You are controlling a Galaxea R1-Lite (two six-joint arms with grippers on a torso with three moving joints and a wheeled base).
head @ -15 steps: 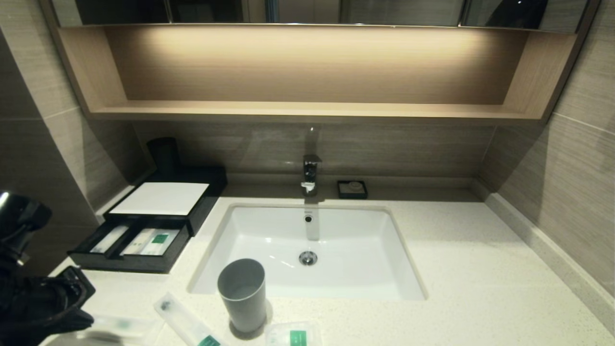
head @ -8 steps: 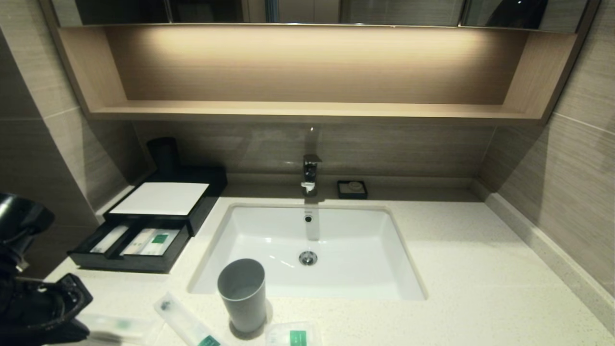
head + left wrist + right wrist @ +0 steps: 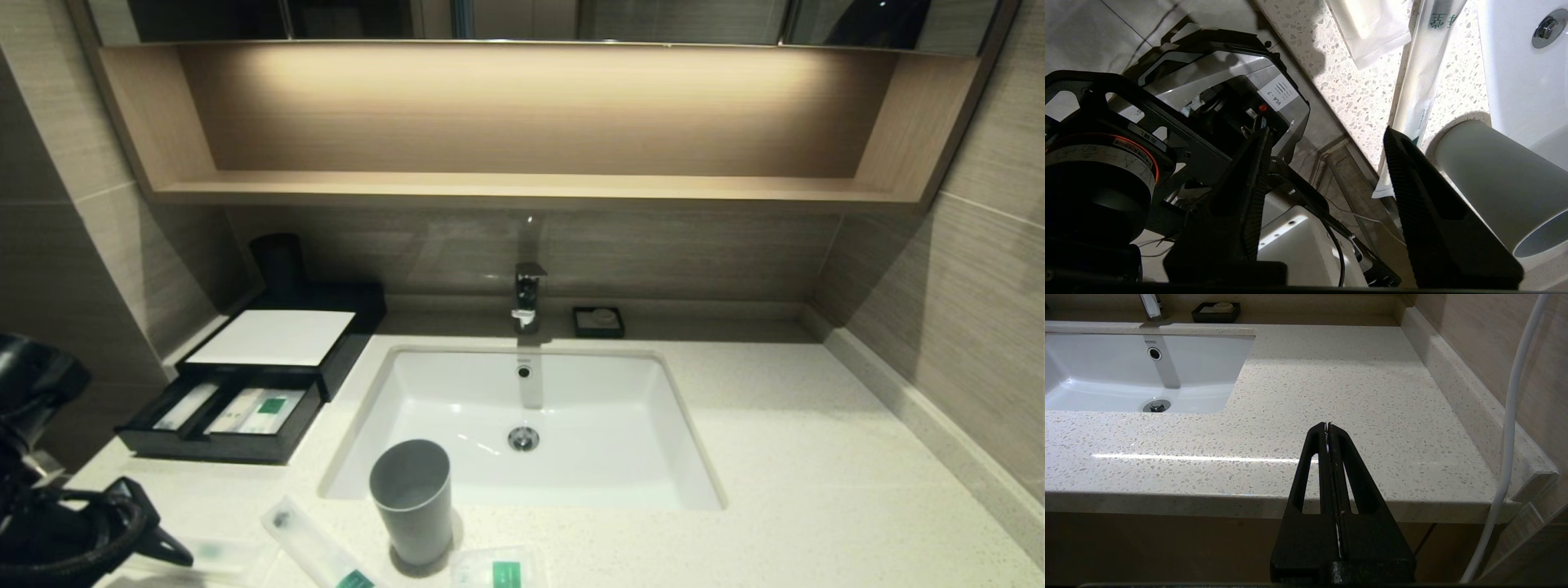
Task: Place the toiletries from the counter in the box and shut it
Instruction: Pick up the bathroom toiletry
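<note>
Three toiletries lie at the counter's [image 3: 816, 457] front edge: a long packet [image 3: 214, 553] at the left, a second long packet [image 3: 309, 545] beside the grey cup, and a small squarish one [image 3: 498, 570]. My left gripper [image 3: 159, 527] hangs open and empty by the counter's front left corner, next to the leftmost packet. In the left wrist view the left gripper [image 3: 1327, 132] holds nothing, with a long packet [image 3: 1421, 81] just past one finger. The black box [image 3: 273, 336] stands at the back left, its drawer [image 3: 229, 416] pulled out with packets inside. My right gripper [image 3: 1327, 425] is shut and empty before the counter's right front edge.
A grey cup [image 3: 411, 500] stands upright between the packets, in front of the white sink [image 3: 571, 482]. A tap [image 3: 528, 296] and a small black soap dish [image 3: 598, 321] are at the back. A dark tumbler [image 3: 279, 261] stands behind the box. Walls close both sides.
My left gripper has shifted right along the counter's front edge, so one finger now points toward the leftmost packet. The packets, cup and drawer have not moved.
</note>
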